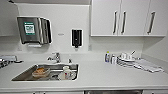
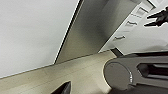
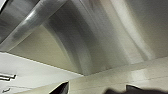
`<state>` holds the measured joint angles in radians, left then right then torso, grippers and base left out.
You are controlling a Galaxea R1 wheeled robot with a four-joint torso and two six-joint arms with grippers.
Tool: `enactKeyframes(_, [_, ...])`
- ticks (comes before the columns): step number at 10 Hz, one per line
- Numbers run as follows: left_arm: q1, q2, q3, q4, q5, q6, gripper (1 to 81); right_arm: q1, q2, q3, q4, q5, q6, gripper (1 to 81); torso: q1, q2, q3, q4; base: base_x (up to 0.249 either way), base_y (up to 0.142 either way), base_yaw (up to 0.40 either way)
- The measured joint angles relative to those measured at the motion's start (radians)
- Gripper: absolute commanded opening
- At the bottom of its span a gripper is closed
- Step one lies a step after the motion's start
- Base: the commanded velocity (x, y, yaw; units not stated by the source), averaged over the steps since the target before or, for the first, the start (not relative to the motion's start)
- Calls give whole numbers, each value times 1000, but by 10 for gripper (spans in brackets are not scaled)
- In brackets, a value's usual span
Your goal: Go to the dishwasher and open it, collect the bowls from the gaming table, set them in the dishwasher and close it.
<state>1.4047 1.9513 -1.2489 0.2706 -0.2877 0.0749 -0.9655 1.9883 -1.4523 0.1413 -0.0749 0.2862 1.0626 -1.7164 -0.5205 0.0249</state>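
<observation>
Facing dishwasher (image 1: 113, 92): steel front peeks under counter (image 1: 100, 77), right of sink (image 1: 47, 72). Bar handle (image 3: 30, 20) close above right gripper, finger spread cannot tell; left gripper likewise. Judgement: hook handle at mid-bar, pull straight, keep torso clear of dropping door.

My head view is bright and evenly lit — the white worktop (image 1: 105, 75) and wall nearly wash out, with soft shadow under the upper cabinets (image 1: 127, 17) and inside the sink (image 1: 25, 75). Everything is soft and blocky; lines bow at the edges. My right wrist view shows smeared glare streaks on the dishwasher (image 3: 105, 37) steel — its bar handle (image 3: 30, 22) is blurred.
</observation>
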Motion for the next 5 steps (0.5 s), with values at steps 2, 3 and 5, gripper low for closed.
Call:
enactKeyframes(2, [-1,5,0,0,0,0,811,37,-20,48,0,-35,3,811,0,0,-32,0,0,0,0])
enactKeyframes(3, [-1,5,-1,0,0,0,811,54,-26,66,-1,-47,3,811,1,0,-38,0,0,0,0])
enactKeyframes(5, [-1,5,-2,0,-1,0,811,77,-38,87,-1,-77,3,811,1,0,-40,0,0,0,0])
